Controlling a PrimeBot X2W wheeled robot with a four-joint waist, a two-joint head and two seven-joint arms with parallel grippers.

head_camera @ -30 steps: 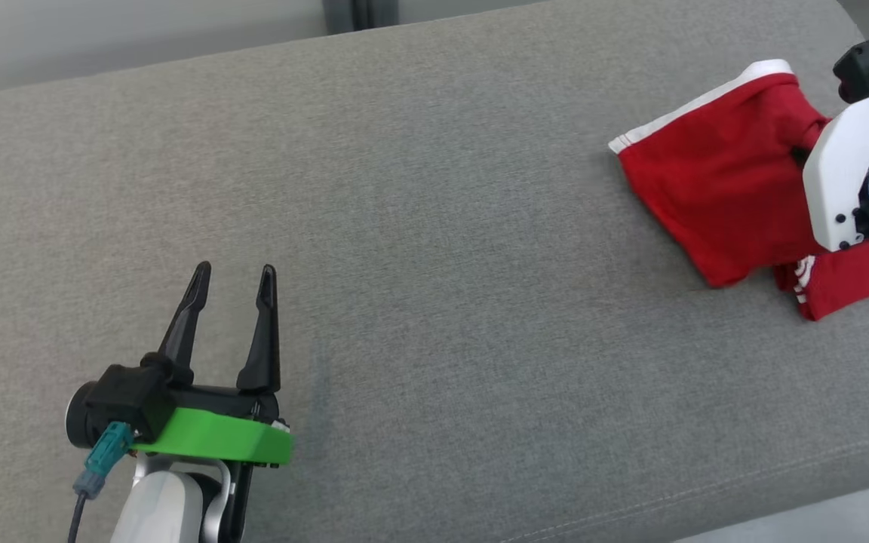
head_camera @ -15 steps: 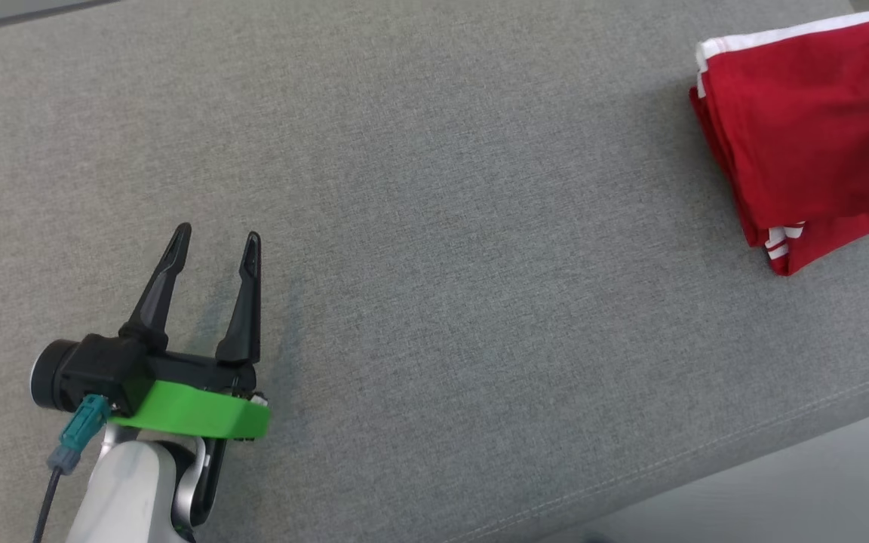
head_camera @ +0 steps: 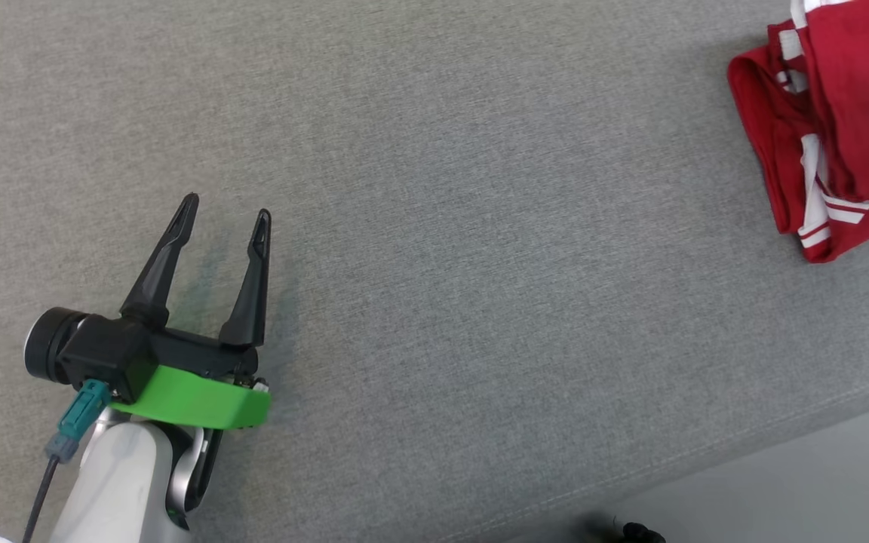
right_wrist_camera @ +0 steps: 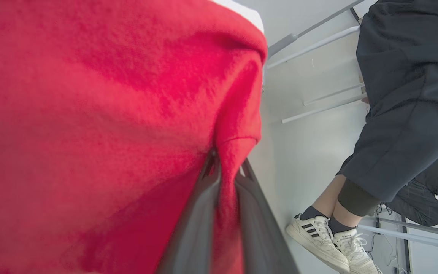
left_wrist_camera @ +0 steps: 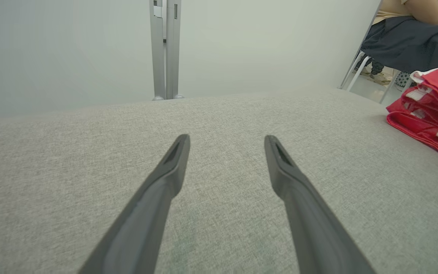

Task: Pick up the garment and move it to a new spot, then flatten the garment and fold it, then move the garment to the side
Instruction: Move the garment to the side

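Left gripper: two dark fingers spread well apart, nothing between them. In the left wrist view both fingertips sat low over the grey cushion; contact with the fabric could not be told. It lay over the cushion's near-left part, fingers pointing toward the cushion's far edge.

Right gripper: fingers drawn nearly together, clamped on a pinched fold of the red garment. The cloth bunched into a ridge running up from between the two fingertips. The red fabric spread across the left and centre of the right wrist view, with a white band at its top edge.

Garment location: at the cushion's far-right end, folded into loose layers, white stripes showing on the side facing the cushion's middle. From the left wrist view its lower layers rested on the cushion.

Beyond the cushion's right end: a person's leg in dark clothing and a white shoe on the pale floor.
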